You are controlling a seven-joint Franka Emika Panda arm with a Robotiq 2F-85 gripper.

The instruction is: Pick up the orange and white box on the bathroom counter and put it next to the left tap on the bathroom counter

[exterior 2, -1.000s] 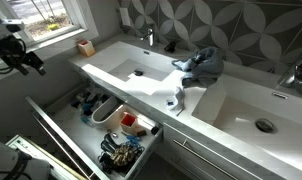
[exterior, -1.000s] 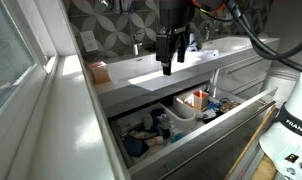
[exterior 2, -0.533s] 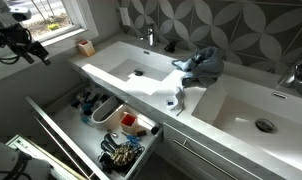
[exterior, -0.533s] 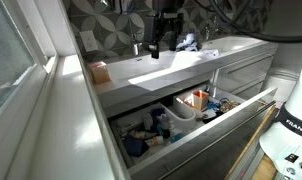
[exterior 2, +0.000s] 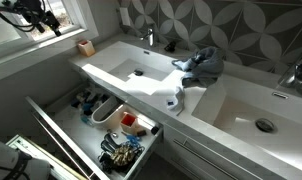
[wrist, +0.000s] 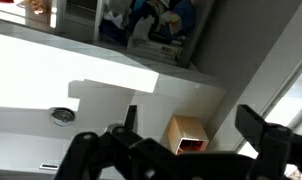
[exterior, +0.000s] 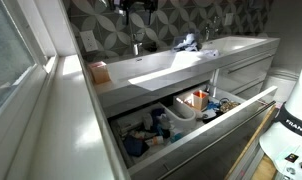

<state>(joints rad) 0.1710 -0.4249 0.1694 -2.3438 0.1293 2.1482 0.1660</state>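
Note:
The orange and white box [exterior: 98, 71] stands upright at the window end of the bathroom counter [exterior: 143, 90], beside the basin; it also shows in an exterior view [exterior 2: 86, 47]. In the wrist view the box [wrist: 188, 134] lies far below, between my fingers. The left tap [exterior: 137, 45] stands behind the basin and shows in both exterior views [exterior 2: 147, 37]. My gripper [wrist: 190, 110] is open and empty. It hangs high above the counter, at the top edge in an exterior view [exterior: 139, 7] and near the window in an exterior view [exterior 2: 31, 12].
A drawer full of clutter [exterior: 191, 108] stands open below the counter [exterior 2: 103, 128]. A blue-grey cloth [exterior 2: 201, 65] lies between the two basins. A second tap [exterior 2: 292, 74] stands at the far basin. A window sill [exterior: 61, 110] runs beside the box.
My gripper has risen from just above the basin to the top of the view and moved towards the window end. The box has not moved.

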